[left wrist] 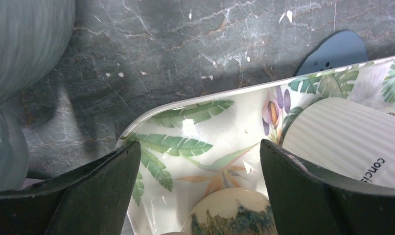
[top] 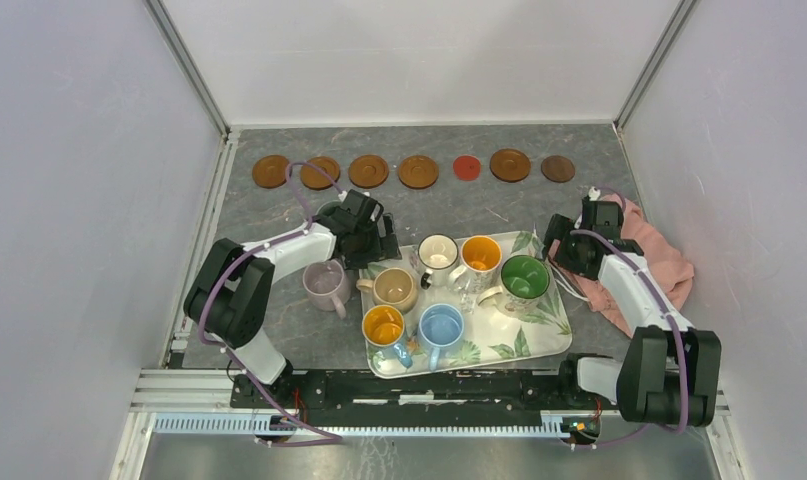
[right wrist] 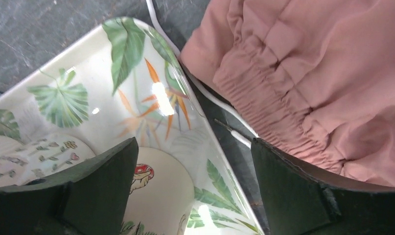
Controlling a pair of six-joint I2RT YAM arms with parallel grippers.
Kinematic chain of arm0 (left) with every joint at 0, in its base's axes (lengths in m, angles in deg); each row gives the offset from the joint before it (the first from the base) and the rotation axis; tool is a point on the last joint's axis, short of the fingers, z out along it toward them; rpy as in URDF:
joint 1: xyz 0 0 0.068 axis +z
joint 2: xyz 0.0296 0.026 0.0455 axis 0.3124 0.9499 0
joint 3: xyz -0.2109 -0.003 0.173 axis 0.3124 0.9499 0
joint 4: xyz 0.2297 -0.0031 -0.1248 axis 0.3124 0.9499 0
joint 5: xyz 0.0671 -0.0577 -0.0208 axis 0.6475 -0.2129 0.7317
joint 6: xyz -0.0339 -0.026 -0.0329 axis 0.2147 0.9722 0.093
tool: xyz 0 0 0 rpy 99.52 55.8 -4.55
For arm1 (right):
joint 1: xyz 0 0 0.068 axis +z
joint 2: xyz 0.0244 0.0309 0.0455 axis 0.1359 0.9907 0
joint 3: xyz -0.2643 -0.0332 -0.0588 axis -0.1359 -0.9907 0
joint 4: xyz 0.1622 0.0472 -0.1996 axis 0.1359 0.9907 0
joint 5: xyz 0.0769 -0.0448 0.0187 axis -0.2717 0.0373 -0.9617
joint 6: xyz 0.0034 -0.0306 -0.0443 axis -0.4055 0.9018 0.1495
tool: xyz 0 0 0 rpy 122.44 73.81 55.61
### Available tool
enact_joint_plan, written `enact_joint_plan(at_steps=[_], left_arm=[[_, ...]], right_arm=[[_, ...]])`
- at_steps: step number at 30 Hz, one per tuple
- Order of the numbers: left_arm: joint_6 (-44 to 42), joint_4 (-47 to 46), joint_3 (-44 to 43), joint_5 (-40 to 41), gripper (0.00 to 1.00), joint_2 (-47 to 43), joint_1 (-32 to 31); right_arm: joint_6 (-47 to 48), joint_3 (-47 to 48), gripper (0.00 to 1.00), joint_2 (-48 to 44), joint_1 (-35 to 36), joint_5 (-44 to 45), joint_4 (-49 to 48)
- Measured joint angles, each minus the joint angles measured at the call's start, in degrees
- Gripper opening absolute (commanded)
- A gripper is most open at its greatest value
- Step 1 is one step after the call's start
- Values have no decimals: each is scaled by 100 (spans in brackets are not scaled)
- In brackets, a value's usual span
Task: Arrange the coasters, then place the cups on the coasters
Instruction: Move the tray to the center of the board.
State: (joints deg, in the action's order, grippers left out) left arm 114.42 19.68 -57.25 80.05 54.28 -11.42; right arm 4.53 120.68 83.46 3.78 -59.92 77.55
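Several brown coasters [top: 368, 171], a red one [top: 466, 167] and a dark brown one [top: 557, 168] line the back of the table. A grey-blue coaster [left wrist: 335, 49] peeks from under the tray. The tan cup [top: 394, 288], cream cup [top: 438, 252], orange-inside cup [top: 480, 254], green-inside cup [top: 524, 278], light blue cup [top: 441, 323] and a blue cup with orange inside [top: 384, 325] stand on the leaf-print tray [top: 509, 330]. The pale pink cup [top: 326, 283] stands left of it. My left gripper [top: 377, 242] [left wrist: 200, 196] hangs open over the tray's back left corner, above the tan cup [left wrist: 232, 210]. My right gripper [top: 559, 250] [right wrist: 195, 191] is open astride the tray's right rim, beside the green-inside cup [right wrist: 156, 196].
A grey-green cup [left wrist: 24, 44] stands on the table left of the left gripper. A pink cloth [top: 659, 265] [right wrist: 308, 73] lies right of the tray under the right arm, with a white cord [right wrist: 224, 107] along its edge. White walls enclose the table.
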Motion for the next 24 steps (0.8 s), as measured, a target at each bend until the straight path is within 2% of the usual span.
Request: enact_joint_plan(at_steps=[13, 20, 24], left_arm=[[-15, 168, -225, -7, 100, 168, 358], [-24, 297, -378, -9, 100, 280, 638], [-68, 361, -452, 15, 100, 332, 870]], right_arm=[[251, -1036, 58, -492, 87, -243, 197], [201, -1102, 35, -332, 739, -177, 61], [118, -1091, 28, -184, 1156, -52, -76]])
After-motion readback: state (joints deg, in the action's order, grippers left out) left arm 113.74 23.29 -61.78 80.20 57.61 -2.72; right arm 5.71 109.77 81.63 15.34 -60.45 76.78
